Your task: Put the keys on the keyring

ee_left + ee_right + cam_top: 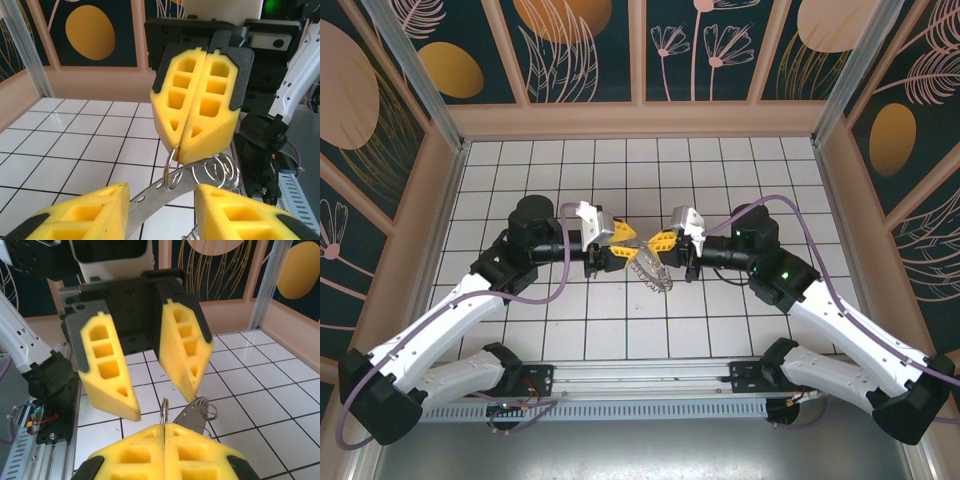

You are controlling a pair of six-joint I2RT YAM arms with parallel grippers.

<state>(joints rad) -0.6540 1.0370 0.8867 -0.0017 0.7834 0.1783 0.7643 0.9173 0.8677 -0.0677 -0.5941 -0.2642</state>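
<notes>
**Keyring at mid-frame, between both grippers**

Large flat grey-brown metal keyring fringed with wire loops (pixel 653 270): centre of top view, over the white tiled table (pixel 570 330). Right gripper (pixel 186 159) pinched closed on one thin wire loop (pixel 171 161) at the keyring's rim. Left gripper (pixel 161 397) wide apart, with the keyring's band running between its fingers.

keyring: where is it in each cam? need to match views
Top external: keyring at centre, just below the right claw.
Left wrist: keyring bottom centre, its band between the pads of the open left claw.
Right wrist: keyring lower centre, right of the claw tips.
Shared landmark: the shut right claw gripping it.
</notes>
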